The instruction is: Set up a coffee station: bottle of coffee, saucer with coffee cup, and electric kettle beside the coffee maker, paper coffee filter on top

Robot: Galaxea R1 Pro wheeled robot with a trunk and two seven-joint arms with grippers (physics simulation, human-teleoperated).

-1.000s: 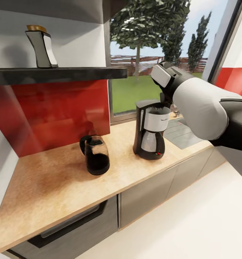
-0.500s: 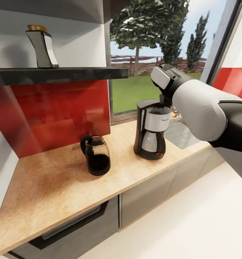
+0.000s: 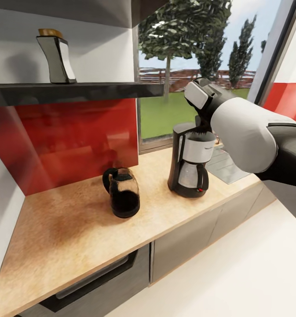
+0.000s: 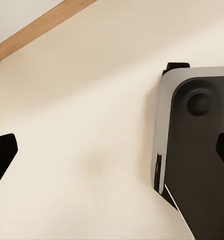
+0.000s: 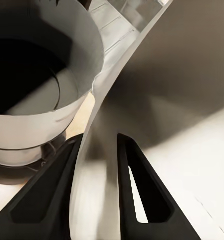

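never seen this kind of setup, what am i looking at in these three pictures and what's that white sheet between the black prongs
It is a simulated two-armed robot in a kitchen. The wide picture comes from its head camera: its right arm reaches over the coffee maker, which stands on the kitchen countertop beside the electric kettle. The bottle of coffee is still up on the kitchen shelf.

The other two come from cameras near each gripper. The right gripper pinches the paper coffee filter just above the machine's open basket. The left gripper is open, holding nothing, pointing at pale floor.
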